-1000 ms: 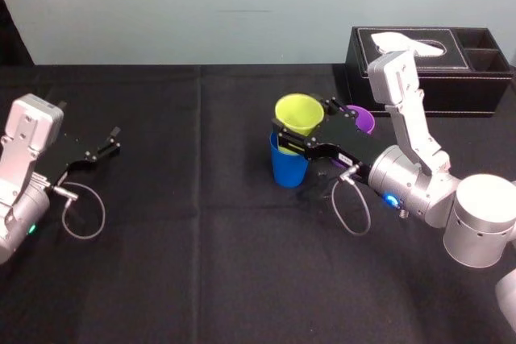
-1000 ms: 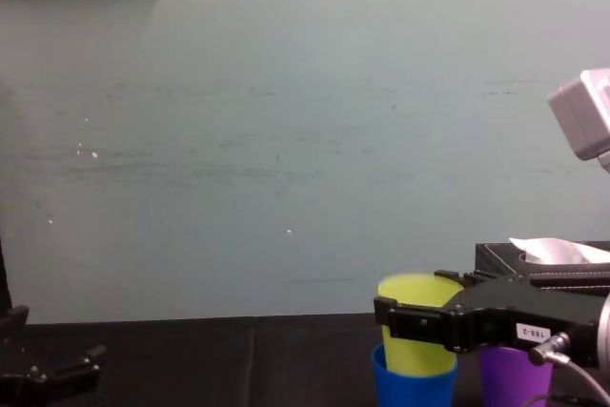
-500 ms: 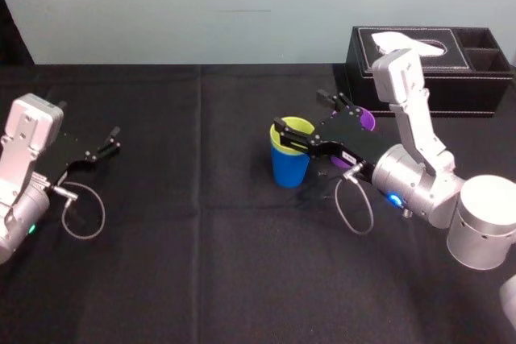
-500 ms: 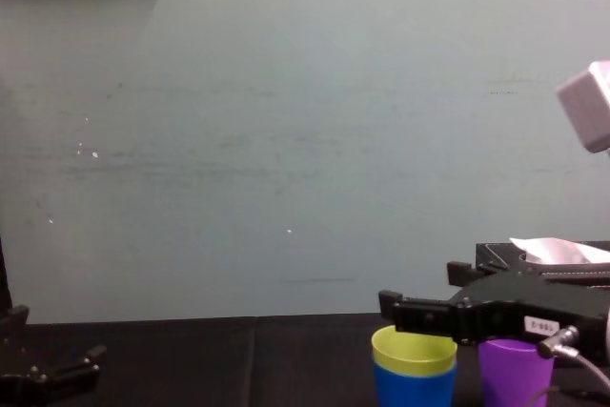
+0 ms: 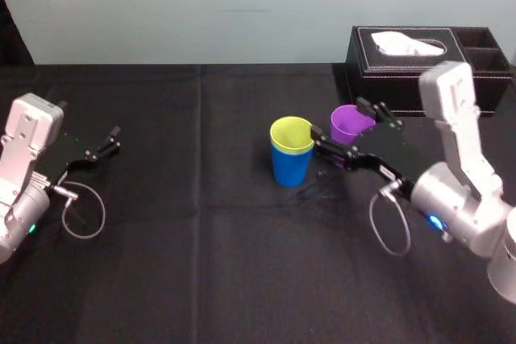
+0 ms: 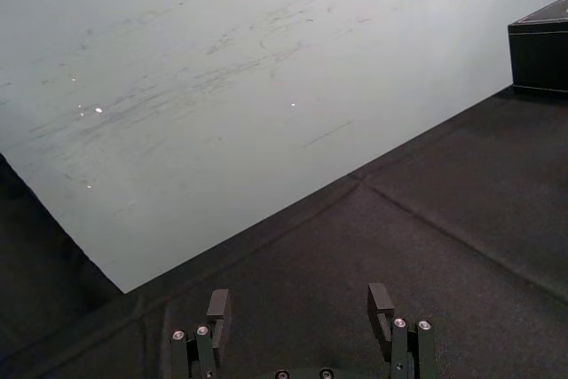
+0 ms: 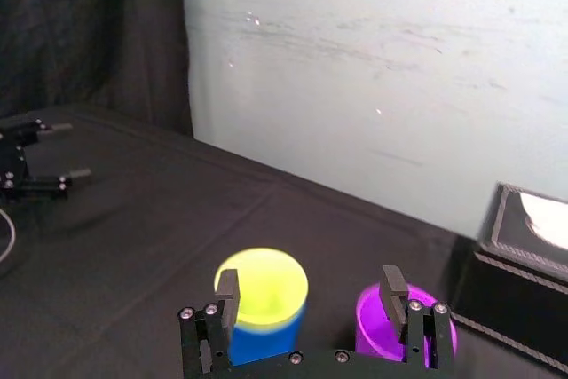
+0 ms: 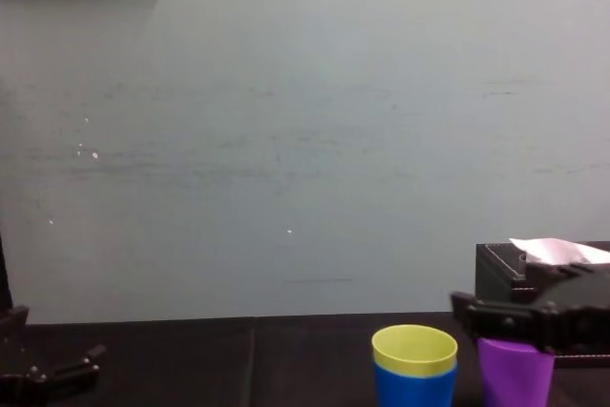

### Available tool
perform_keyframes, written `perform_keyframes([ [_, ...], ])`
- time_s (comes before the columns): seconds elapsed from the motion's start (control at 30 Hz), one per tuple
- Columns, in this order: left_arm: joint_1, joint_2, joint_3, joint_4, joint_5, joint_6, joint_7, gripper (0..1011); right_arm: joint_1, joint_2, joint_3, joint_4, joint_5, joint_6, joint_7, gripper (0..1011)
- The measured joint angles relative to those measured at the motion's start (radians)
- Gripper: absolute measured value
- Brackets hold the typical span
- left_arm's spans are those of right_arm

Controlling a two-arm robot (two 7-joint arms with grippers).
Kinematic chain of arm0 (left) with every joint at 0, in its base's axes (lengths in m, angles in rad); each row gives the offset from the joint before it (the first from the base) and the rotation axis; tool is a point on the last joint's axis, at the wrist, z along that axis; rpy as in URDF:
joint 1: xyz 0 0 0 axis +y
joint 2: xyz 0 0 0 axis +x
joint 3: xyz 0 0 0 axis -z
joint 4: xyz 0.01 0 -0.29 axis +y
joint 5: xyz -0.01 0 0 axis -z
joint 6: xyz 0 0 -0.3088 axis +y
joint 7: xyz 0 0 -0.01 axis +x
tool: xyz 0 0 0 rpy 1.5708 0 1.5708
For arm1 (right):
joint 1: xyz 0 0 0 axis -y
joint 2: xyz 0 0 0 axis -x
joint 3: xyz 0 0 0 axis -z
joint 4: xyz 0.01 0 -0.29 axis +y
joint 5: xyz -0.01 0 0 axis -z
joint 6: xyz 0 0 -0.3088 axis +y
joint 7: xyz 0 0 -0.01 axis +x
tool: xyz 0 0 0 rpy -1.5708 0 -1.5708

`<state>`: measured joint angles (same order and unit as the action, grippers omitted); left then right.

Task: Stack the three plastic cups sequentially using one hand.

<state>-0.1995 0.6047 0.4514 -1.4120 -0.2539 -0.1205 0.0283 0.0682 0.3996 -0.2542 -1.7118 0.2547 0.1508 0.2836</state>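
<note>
Release: yellow-green cup [image 5: 292, 134] now nests in the blue cup [image 5: 289, 169], right end effector [image 7: 310, 290] backs off spread and empty toward the purple cup [image 5: 351, 123], last one to stack, left end effector [image 6: 299, 306] parked, spread, over the counter's [image 5: 201, 263] left side

Yellow-green tapered plastic cup [image 8: 414, 350] sits nested inside the blue plastic cup [image 8: 414, 391] on the black-clothed desk [image 8: 286, 359], and the purple plastic cup [image 8: 515, 380] stands just beside them on the right. Black right pincer [image 8: 469, 312] hangs across the purple cup's rim in front of the black tissue box [image 8: 496, 274], while the left pincer [image 8: 84, 361] is parked low at the far left.
</note>
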Motion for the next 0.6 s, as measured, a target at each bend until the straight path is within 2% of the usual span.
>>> perform_keyframes([
  [0.17,0.000,0.000,0.000,0.000,0.000,0.000,0.000,1011,-0.069,0.010,0.039,-0.024,0.006,0.005,-0.024,1003],
  [0.33,0.000,0.000,0.000,0.000,0.000,0.000,0.000,1012,-0.106,0.002,0.070,-0.018,0.000,0.006,-0.052,1003],
  [0.6,0.000,0.000,0.000,0.000,0.000,0.000,0.000,1011,-0.095,-0.018,0.087,0.059,-0.016,0.008,-0.054,1002],
])
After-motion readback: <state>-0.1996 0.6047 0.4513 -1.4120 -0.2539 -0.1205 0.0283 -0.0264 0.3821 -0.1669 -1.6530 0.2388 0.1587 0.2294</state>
